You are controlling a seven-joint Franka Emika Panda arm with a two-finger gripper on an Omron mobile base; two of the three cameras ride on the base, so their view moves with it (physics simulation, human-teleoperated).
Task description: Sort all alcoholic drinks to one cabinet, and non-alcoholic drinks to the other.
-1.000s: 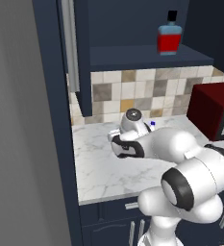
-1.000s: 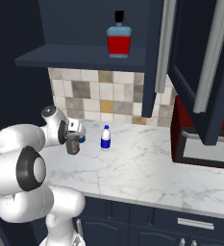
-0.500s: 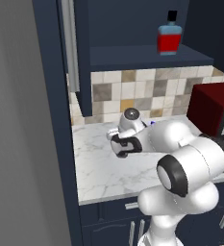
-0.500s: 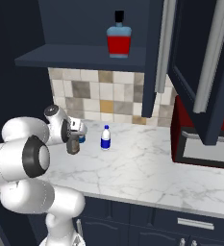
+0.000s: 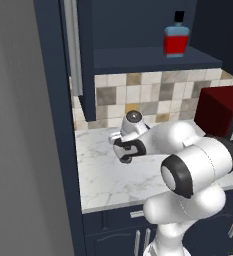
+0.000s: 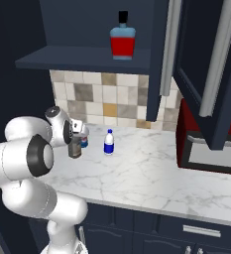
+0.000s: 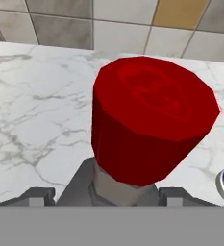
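We've got the pincer (image 6: 75,147) down low over the white marbled surface (image 6: 137,168), sitting around the slim grey-brown bottle (image 6: 75,149). In the hand view its red cap (image 7: 149,117) is a chunky faceted cylinder on a grey neck, with the fingertips (image 7: 36,196) on either side; we can't tell if they're actually pressing on it yet.

The right base view gives us stuff the left one hides: a small white bottle (image 6: 108,142) with a blue label standing just beside, and a blue can (image 6: 84,142) tucked behind the pincer. The left base view mostly gives us the glossy white arm curled over the spot.

Up top, a squat square red bottle (image 5: 176,37) with a black cap stands on the shelf of the open navy cabinet (image 5: 153,62). The backsplash (image 6: 104,101) is beige and grey tiles, and a dark red microwave (image 6: 208,146) sits to the right.
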